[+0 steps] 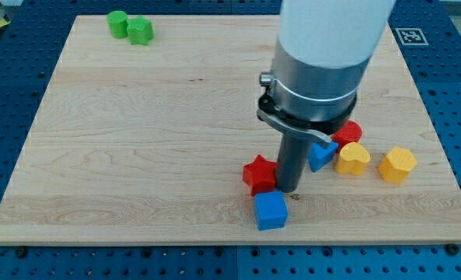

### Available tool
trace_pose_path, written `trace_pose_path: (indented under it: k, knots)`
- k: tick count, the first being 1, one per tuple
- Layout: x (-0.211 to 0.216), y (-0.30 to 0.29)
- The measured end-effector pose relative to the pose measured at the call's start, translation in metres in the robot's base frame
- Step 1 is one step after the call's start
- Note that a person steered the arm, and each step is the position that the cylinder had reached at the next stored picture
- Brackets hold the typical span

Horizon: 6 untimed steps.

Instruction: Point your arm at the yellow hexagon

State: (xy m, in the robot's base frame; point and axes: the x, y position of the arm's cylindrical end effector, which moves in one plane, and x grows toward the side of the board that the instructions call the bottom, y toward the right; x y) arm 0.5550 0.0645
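The yellow hexagon (397, 164) lies near the view's right edge of the wooden board (137, 140). My tip (287, 190) rests on the board well to its left, just right of the red star (259, 173) and behind the blue cube's right edge, close to both. A yellow heart-shaped block (352, 159) sits just left of the hexagon. A blue triangular block (320, 156) and a red round block (349, 132) lie next to the heart, partly hidden by the arm.
Two green blocks, one round (118, 23) and one star-shaped, sit together at the view's top left. The arm's wide white body (331, 39) covers the upper middle of the view. Blue perforated table surrounds the board.
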Motion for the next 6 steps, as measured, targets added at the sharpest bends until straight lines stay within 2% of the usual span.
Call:
trace_pose_path:
  k: [2, 4, 6]
  knots:
    - [0.001, 0.117]
    - [0.021, 0.192]
    - [-0.033, 0.215]
